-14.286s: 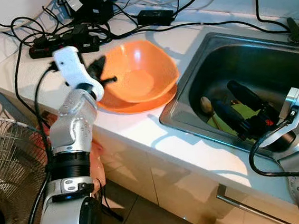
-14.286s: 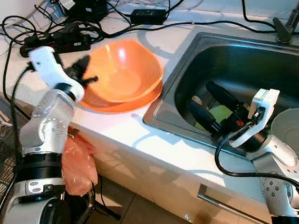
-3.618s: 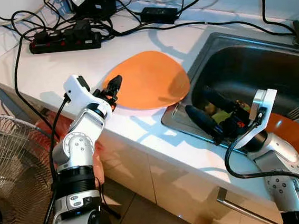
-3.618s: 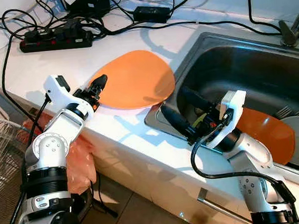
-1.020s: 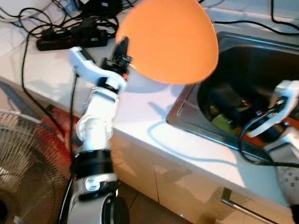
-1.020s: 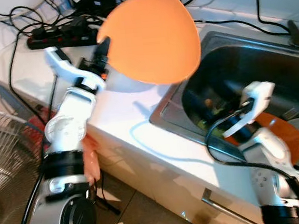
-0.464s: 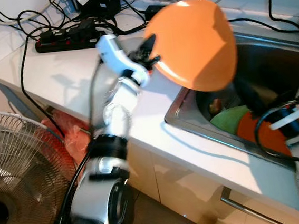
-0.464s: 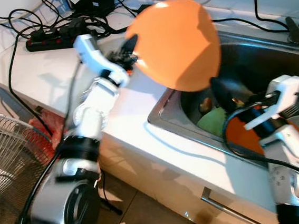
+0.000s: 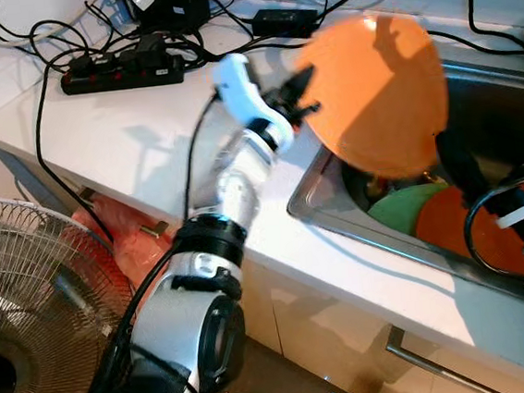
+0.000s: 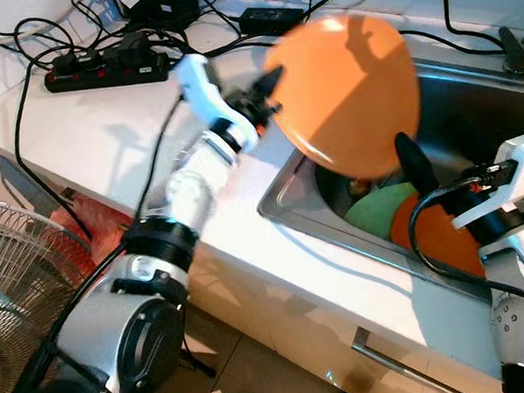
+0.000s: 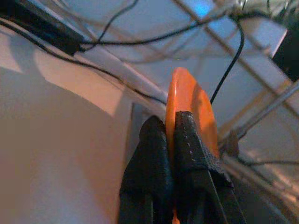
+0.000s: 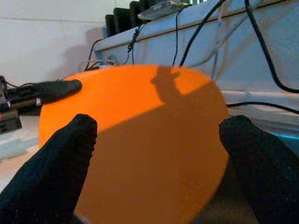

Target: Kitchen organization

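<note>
Left pincer (image 9: 300, 93): reaching across the white desk (image 9: 118, 145) toward the sink (image 9: 494, 100), its two fingers (image 11: 187, 149) pressing together on the rim of an orange plate (image 9: 377, 92), one finger on each face. Plate: being held tilted, nearly on edge, in the air over the left edge of the sink, its underside facing the camera and catching shadows; in the left wrist view it is showing edge-on between the fingers. Right pincer (image 12: 159, 154): hovering at the sink's near side, its fingers (image 10: 414, 168) standing spread wide apart, gripping nothing; in the right wrist view the plate is sitting between and beyond the two fingertips, apart from them. Sink contents: a second orange dish (image 9: 474, 232) lying on the bottom under the right pincer, a green item (image 9: 402, 209) lying just beside it on the left, the dish partly hidden by the right pincer. Desk, rear: a black power strip (image 9: 120, 75) with plugs, a black adapter (image 9: 280, 18) and a tangle of black cables running along the wall. Floor, left of the desk: a round wire-grille fan (image 9: 40, 301) standing low, with an orange-red bag (image 9: 122, 233) hanging by the desk's front edge. Cupboard front below the sink: a metal handle (image 9: 426, 362).
</note>
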Tool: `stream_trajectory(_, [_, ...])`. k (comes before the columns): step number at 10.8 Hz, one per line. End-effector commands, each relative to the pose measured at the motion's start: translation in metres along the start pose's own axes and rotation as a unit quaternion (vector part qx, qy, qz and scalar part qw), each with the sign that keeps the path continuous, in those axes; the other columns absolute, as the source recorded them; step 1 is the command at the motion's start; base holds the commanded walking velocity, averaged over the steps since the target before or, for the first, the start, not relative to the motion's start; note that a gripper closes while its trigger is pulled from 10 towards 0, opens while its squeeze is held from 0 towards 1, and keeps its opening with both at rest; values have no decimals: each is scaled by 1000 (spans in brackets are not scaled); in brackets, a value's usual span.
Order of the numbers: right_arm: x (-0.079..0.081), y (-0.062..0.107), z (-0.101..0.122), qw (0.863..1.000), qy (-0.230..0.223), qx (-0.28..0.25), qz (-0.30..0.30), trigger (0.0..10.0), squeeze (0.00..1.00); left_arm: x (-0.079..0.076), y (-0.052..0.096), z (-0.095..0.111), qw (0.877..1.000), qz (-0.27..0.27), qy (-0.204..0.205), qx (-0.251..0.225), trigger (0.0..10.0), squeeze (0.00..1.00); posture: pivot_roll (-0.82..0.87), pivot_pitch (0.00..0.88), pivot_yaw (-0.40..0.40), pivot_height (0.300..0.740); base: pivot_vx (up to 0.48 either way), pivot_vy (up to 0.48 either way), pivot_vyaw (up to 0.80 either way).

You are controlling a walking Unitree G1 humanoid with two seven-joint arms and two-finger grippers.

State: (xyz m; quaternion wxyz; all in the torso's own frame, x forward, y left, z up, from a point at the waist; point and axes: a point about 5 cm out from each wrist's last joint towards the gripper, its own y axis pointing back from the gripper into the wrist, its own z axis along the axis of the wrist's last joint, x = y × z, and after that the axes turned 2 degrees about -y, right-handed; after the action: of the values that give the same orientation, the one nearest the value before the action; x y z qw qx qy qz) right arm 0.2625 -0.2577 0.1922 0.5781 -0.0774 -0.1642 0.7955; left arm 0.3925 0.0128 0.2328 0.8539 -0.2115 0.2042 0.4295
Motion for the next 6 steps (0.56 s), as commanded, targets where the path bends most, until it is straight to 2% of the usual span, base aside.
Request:
stream_trajectory(1, [-5,10,-8,1000,-6,17,-23,10000,0,-60,-17,-24,996,-80,17,17,10000,0,-120,128,136,740,0,0,0])
stream_trajectory(4, [-7,19,-10,999,0,24,-46,10000,0,-81,-17,-59,991,-115,9,72,10000,0,-152,134,147,740,0,0,0])
stream_trajectory(6, [-6,22,-11,998,-2,26,-50,10000,0,-90,-15,-72,987,-131,4,93,10000,0,-152,139,151,740,0,0,0])
